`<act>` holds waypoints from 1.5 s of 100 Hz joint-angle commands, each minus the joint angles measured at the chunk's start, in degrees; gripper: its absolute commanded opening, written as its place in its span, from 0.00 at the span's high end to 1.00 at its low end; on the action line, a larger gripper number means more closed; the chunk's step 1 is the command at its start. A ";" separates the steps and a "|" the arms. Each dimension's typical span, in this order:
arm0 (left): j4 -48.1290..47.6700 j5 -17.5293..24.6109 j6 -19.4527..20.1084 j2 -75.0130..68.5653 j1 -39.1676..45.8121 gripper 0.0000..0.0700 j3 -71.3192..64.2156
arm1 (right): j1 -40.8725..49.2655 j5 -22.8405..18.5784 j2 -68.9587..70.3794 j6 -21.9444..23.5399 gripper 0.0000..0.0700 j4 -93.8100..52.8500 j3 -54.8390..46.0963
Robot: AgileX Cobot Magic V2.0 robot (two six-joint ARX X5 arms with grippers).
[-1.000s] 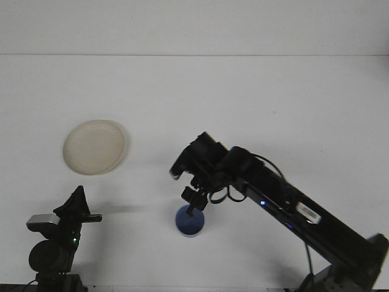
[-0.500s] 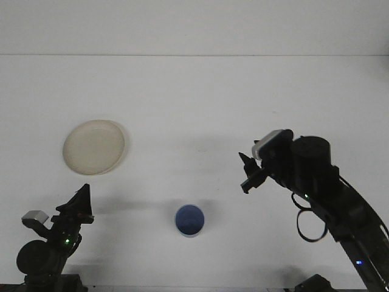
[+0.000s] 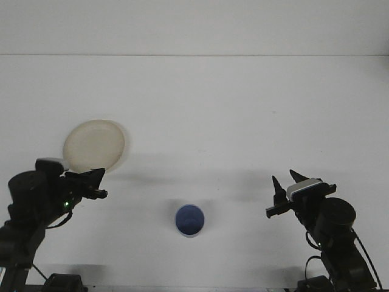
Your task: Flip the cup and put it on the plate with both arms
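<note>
A blue cup [image 3: 189, 220] stands upright on the white table, low in the middle, with its mouth facing up and nothing touching it. The pale round plate [image 3: 94, 146] lies flat at the left. My left gripper [image 3: 102, 183] hovers just below the plate's near edge and points right, open and empty. My right gripper [image 3: 284, 180] is well to the right of the cup, raised, open and empty, with both fingertips showing apart.
The white table [image 3: 213, 109] stretches to a far edge near the top of the view. Both arm bases sit at the bottom corners, left [image 3: 24, 225] and right [image 3: 334, 243].
My right arm let go of the upright cup and drew back to the lower right. My left arm rose and swung up toward the plate's near edge.
</note>
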 commanded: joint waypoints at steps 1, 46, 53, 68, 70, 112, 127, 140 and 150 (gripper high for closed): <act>-2.62 1.62 5.46 4.61 -1.27 0.65 3.87 | -0.59 0.15 -0.22 0.81 0.51 1.03 -0.33; -16.26 6.71 7.48 26.47 -18.82 0.30 18.91 | -1.25 0.13 -0.52 0.96 0.51 3.17 -0.37; -16.59 6.60 7.56 28.68 -21.75 0.30 19.32 | -1.25 0.11 -0.52 0.96 0.51 3.19 -0.37; -16.59 5.57 7.52 33.46 -27.80 0.30 19.32 | -1.25 0.04 -0.52 0.96 0.51 3.17 -0.37; -16.59 5.05 7.50 34.07 -28.52 0.30 19.32 | -1.25 0.04 -0.52 0.96 0.51 3.17 -0.37; -13.03 -2.45 6.84 42.49 -39.12 0.40 19.32 | -1.25 -0.09 -0.52 0.98 0.51 3.23 -0.37; -12.28 -4.17 6.84 45.81 -41.09 0.40 19.32 | -1.25 -0.11 -0.52 0.98 0.51 3.23 -0.37; -12.11 -7.30 6.82 48.24 -42.49 0.43 19.32 | -1.25 -0.11 -0.52 0.98 0.51 3.23 -0.37; -11.47 -7.54 6.82 49.31 -43.23 0.75 19.32 | -1.25 -0.11 -0.52 0.98 0.51 3.21 -0.37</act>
